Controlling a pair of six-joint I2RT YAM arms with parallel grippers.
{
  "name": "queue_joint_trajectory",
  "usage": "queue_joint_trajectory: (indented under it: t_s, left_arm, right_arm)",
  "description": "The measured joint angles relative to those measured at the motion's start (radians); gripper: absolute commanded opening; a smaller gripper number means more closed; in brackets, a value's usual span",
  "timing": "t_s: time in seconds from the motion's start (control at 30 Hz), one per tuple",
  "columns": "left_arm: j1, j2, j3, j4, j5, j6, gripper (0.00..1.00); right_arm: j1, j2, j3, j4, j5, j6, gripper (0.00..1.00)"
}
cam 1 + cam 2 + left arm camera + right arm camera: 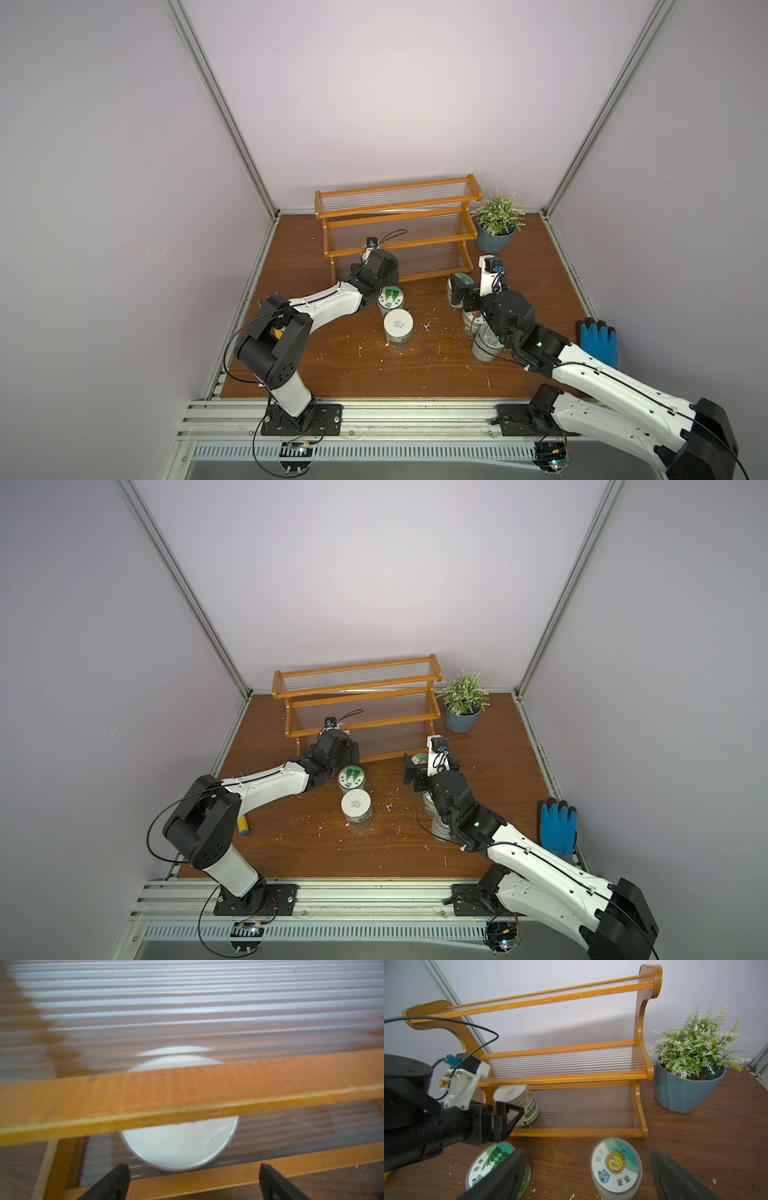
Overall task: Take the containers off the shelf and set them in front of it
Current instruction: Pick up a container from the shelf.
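The orange-brown shelf (pixel 399 208) stands at the back. One white-lidded jar (pixel 517 1105) is on its bottom tier, near the shelf's left end. My left gripper (pixel 194 1173) is open just in front of that jar (pixel 178 1145), fingers apart on either side and not touching it. My right gripper (pixel 586 1157) is open high over the table, with the yellow flower jar (pixel 616 1165) upright below its fingers and untouched. In front of the shelf stand the green trees jar (pixel 390 297), a plain-lidded jar (pixel 398 328) and the silver can (pixel 488 343). Another jar (pixel 471 322) is mostly hidden under the right arm.
A blue-grey plant pot (pixel 496 239) sits right of the shelf. A blue glove (pixel 598 338) lies at the table's right edge. A yellow and blue object (pixel 243 825) lies under the left arm. White crumbs dot the wooden table (pixel 436 374).
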Motion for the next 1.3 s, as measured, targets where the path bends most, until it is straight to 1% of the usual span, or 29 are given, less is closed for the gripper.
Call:
queue_joint_trajectory:
  t_s: [0.37,0.7,1.0,1.3]
  left_arm:
    - [0.000,0.068,0.023,0.051,-0.021,0.027,1.00]
    - [0.000,0.087,0.027,0.106,-0.083,0.041,1.00]
    - [0.000,0.148,0.027,0.141,-0.128,0.040,1.00]
    - [0.000,0.152,0.027,0.206,-0.179,0.043,1.00]
  right_arm:
    - [0.000,0.014,0.002,0.000,-0.007,0.000,0.99]
    - [0.000,0.022,0.007,0.000,-0.019,0.000,0.99]
    - [0.000,0.027,0.007,0.000,-0.022,0.000,0.99]
    - [0.000,0.027,0.007,0.000,-0.022,0.000,0.99]
